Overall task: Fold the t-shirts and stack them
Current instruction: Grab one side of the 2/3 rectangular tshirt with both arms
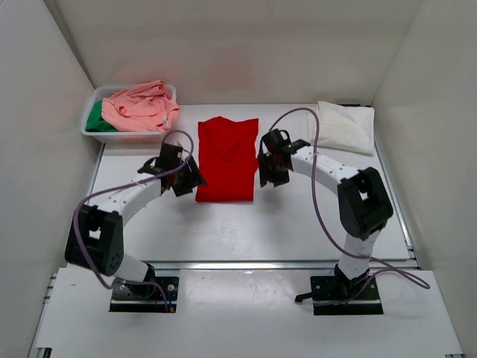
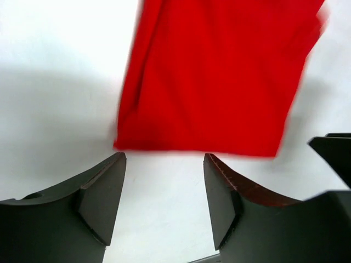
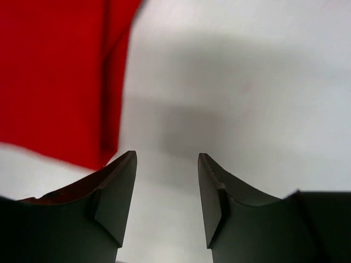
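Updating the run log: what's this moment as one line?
red t-shirt folded flat | left tool open, empty | right tool open, empty | cream t-shirt far right | pink t-shirt, green t-shirt in basket

Four t-shirts, one basket

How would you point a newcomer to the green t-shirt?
At the far left corner of the table sits a white mesh basket. Inside, the green t-shirt peeks out at the left end, under the salmon-pink t-shirt; it is the only green cloth.

Overhead view, close wrist views, sharing red t-shirt
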You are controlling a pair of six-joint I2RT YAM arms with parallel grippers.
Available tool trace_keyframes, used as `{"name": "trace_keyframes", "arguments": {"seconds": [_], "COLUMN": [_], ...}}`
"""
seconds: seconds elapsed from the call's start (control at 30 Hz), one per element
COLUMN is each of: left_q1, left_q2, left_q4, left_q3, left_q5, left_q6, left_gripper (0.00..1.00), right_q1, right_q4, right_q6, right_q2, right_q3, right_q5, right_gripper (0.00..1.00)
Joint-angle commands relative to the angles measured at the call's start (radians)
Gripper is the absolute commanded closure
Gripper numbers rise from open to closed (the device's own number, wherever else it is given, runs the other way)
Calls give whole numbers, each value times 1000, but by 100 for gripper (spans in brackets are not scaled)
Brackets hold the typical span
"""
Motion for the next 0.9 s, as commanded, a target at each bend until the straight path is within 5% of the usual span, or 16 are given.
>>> {"name": "trace_keyframes", "arguments": {"seconds": [0.0, 0.3, 0.47, 0.67, 0.7, 0.73, 0.77, 0.8, 0.87], "left_q1": [-71, -102, -91, -128, -135, -139, -143, -151, -165], "left_q2": [-90, -237, -102, 79, 102, 113, 120, 115, 70], "left_q4": [36, 245, 311, 302, 298, 300, 305, 303, 269], "left_q3": [-152, -329, -275, -208, -207, -208, -216, -225, -269], "left_q5": [-93, -304, -271, -233, -234, -230, -226, -222, -230], "left_q6": [-24, -197, -201, -226, -238, -245, -254, -266, -275], "left_gripper": [29, 34, 35, 38, 42, 55, 68, 90, 100], "right_q1": [55, 139, 137, 134, 140, 135, 135, 141, 163], "right_q4": [197, 479, 519, 495, 487, 472, 452, 443, 400], "right_q6": [113, 308, 325, 344, 352, 356, 365, 376, 373], "right_q2": [-145, -224, -147, -72, -57, -52, -52, -58, -100], "right_q3": [-162, -375, -343, -297, -299, -304, -306, -314, -346], "right_q5": [-78, -51, -83, -101, -98, -95, -86, -86, -71], "right_gripper": [53, 45, 39, 48, 58, 85, 100, 100, 99]}}
